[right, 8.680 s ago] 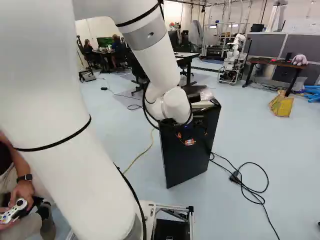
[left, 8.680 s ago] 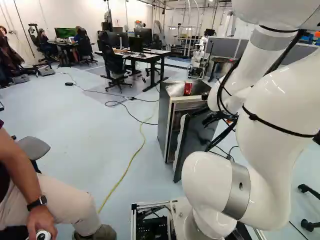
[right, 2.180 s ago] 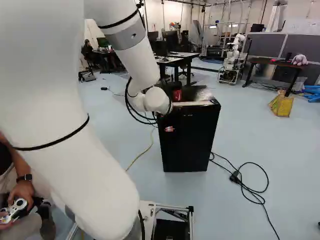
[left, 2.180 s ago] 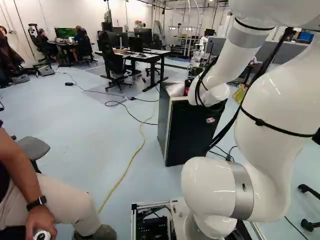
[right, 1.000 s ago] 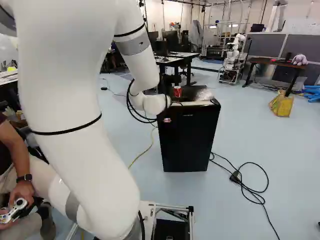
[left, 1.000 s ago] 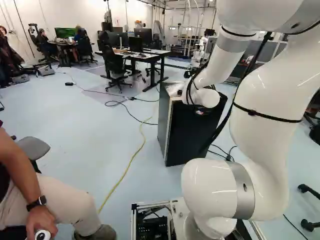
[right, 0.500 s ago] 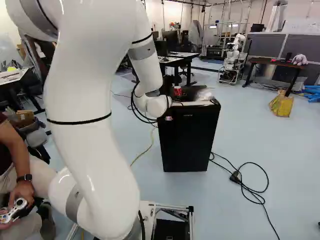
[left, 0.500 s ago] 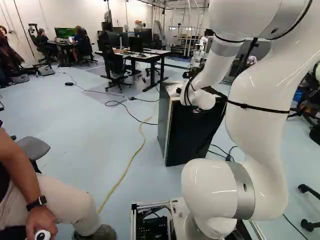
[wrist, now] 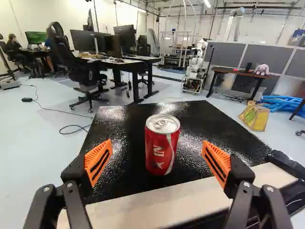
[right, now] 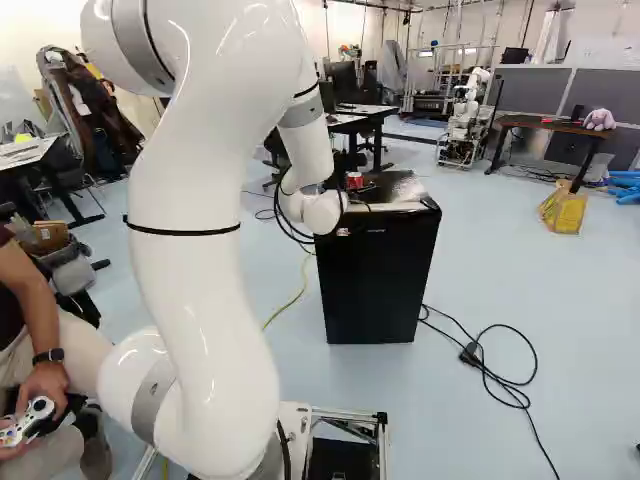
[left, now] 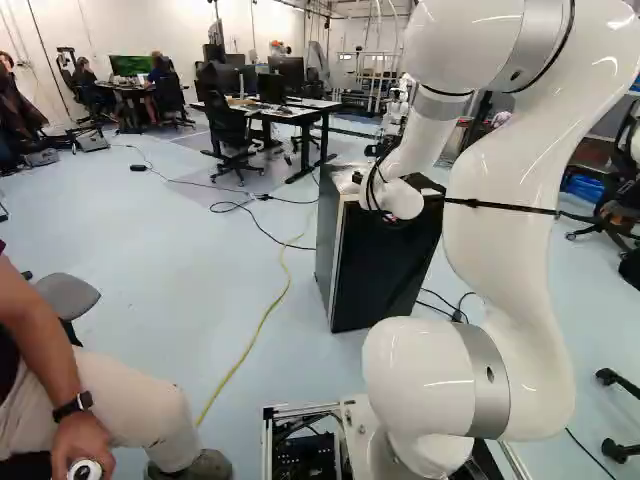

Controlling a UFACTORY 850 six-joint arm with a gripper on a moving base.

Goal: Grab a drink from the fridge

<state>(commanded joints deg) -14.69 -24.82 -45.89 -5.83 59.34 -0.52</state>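
The red can stands upright on the fridge top, ahead of the gripper, whose fingers are spread apart; its exact reach is hard to judge. Outward, the door, open earlier, is now closed, and the arm has shifted, probably lining up a grasp.

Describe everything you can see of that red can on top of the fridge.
The red can stands upright on the glossy black top of the fridge, behind its pale front strip. It looks metal, with white markings, a silvery lid and a pull tab. The open gripper has a finger on either side, neither touching it.
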